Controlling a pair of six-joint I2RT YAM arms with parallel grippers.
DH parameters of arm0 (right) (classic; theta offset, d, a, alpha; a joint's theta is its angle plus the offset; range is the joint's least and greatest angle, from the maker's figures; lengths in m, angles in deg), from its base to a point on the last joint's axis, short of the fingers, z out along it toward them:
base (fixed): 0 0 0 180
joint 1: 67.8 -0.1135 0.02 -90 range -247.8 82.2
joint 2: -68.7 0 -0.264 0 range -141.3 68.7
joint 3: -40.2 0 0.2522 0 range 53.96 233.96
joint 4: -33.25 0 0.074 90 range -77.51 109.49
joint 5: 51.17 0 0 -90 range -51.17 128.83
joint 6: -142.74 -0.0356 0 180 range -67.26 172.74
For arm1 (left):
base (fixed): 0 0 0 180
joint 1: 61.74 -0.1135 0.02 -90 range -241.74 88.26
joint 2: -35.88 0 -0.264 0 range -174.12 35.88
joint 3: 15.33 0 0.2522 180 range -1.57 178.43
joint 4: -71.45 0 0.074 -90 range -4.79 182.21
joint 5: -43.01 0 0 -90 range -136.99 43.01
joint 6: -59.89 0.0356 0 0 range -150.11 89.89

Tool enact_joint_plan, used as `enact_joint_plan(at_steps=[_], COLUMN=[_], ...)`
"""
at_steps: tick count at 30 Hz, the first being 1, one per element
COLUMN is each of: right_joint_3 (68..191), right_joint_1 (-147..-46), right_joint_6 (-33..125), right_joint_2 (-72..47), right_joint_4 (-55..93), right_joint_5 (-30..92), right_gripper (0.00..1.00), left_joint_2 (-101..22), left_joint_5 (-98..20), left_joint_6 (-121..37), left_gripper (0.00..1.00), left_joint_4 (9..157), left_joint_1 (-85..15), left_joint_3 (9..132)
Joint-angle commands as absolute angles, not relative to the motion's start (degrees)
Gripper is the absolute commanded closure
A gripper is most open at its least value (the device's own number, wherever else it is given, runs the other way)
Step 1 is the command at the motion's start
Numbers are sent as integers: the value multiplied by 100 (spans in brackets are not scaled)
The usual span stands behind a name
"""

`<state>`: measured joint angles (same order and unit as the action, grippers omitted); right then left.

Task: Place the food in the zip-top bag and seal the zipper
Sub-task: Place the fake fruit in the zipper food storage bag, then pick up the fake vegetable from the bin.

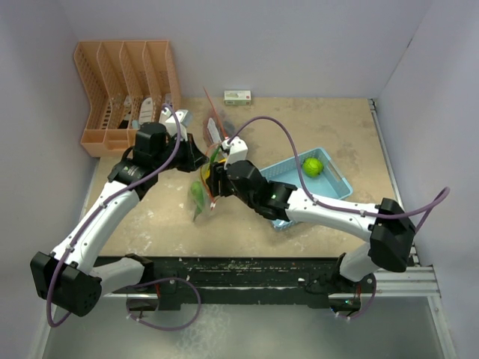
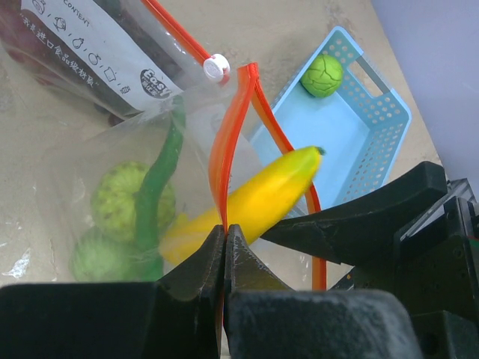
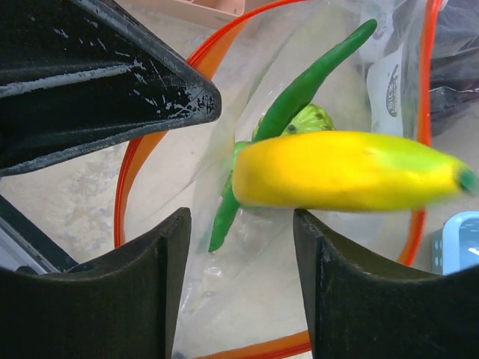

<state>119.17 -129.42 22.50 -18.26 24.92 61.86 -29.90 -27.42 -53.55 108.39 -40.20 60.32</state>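
Left jaws are clenched on the zipper (image 2: 222,157), holding the zip-top bag (image 2: 82,134) open. Right jaws are released, with the banana (image 3: 337,170) loose just past their tips, over the mouth. Loading step, looks like. Next grab is probably the green fruit (image 2: 322,75) in the basket (image 2: 367,142).

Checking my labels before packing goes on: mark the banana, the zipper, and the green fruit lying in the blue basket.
banana (image 3: 337,170): right wrist view, middle of its yellow body.
zipper (image 2: 223,149): left wrist view, midway up the orange-red strip.
green fruit (image 2: 322,75): left wrist view, centre of its wrinkled top.
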Motion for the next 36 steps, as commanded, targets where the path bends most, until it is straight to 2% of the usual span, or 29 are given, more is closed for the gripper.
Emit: enact_joint_plan(at_steps=[1, 7, 9, 11, 16, 19, 25, 32, 36], right_joint_3=[12236, 12228, 12434, 12681, 13182, 13011, 12328, 12360, 12367], right_joint_1=[-12976, -12980, -12940, -12797, -11418, -10501, -9520, -8935, -8696], right_joint_6=[2358, 2392, 2296, 2150, 886, 569, 519, 514, 632], right_joint_2=[-1481, -805, -727, -740, -1128, -1398, -1655, -2388, -2634], right_joint_4=[2232, 1911, 1370, 769, -1300, -1841, -1410, -1174, -902], right_joint_5=[6316, 6960, 7449, 7960, 8019, 7672, 7064, 7120, 7220], right_gripper=[37, 34, 27, 24, 22, 23, 23, 23, 5], left_joint_2=[-2868, -2891, -2901, -2890, -2857, -2822, -2766, -2810, -2801], left_joint_5=[-2663, -2660, -2656, -2652, -2618, -2627, -2634, -2599, -2650], left_joint_6=[-5406, -5393, -5393, -5392, -5393, -5384, -5336, -5269, -5234], left_gripper=[100, 100, 100, 100, 100, 100, 100, 100, 100], left_joint_4=[10497, 10484, 10487, 10482, 10494, 10513, 10571, 10659, 10722], left_joint_1=[-4012, -4014, -4007, -4010, -4012, -4013, -4017, -4010, -4014], left_joint_3=[6076, 6079, 6087, 6084, 6129, 6156, 6145, 6217, 6209])
